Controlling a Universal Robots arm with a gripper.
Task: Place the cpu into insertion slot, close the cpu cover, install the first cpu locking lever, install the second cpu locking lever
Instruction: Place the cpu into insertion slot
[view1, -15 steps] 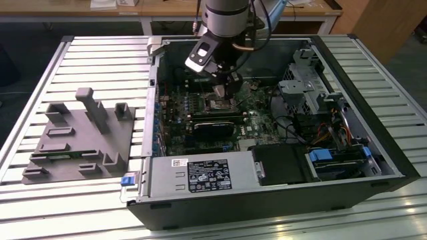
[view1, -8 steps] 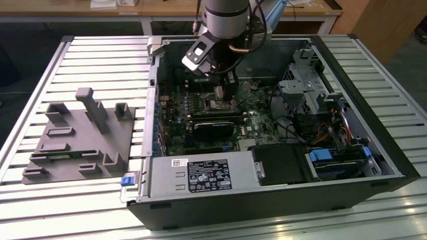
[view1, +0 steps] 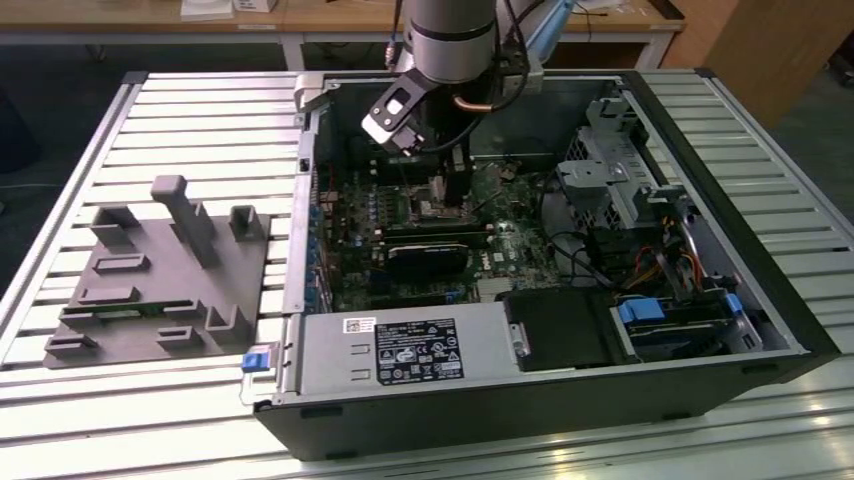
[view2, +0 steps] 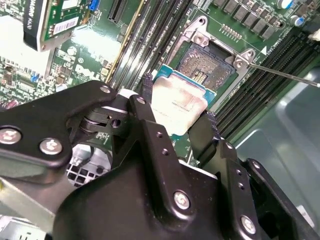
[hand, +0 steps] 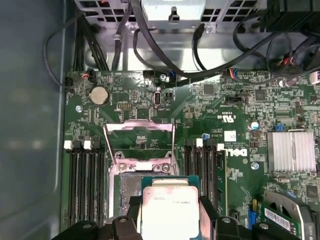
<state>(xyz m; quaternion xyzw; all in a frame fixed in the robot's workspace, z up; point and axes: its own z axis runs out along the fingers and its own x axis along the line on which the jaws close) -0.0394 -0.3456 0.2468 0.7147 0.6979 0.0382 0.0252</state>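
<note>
The black gripper (view2: 178, 111) pinches the small flat square cpu with a dull grey metal top (view2: 175, 100) between its 2 fingers (view2: 146, 90), holding it partly over the dark square insertion slot (view2: 205, 64) in the green motherboard (hand: 225, 107). The thin silvery square cpu cover (hand: 140, 128) stands tipped open beside the slot.

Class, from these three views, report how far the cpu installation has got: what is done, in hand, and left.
Done: the gripper has the cpu clamped between its fingers. In hand: the cpu hangs just over the insertion slot, not seated. Left: the cpu cover stands open, and a thin locking lever beside the slot is unlatched.
</note>
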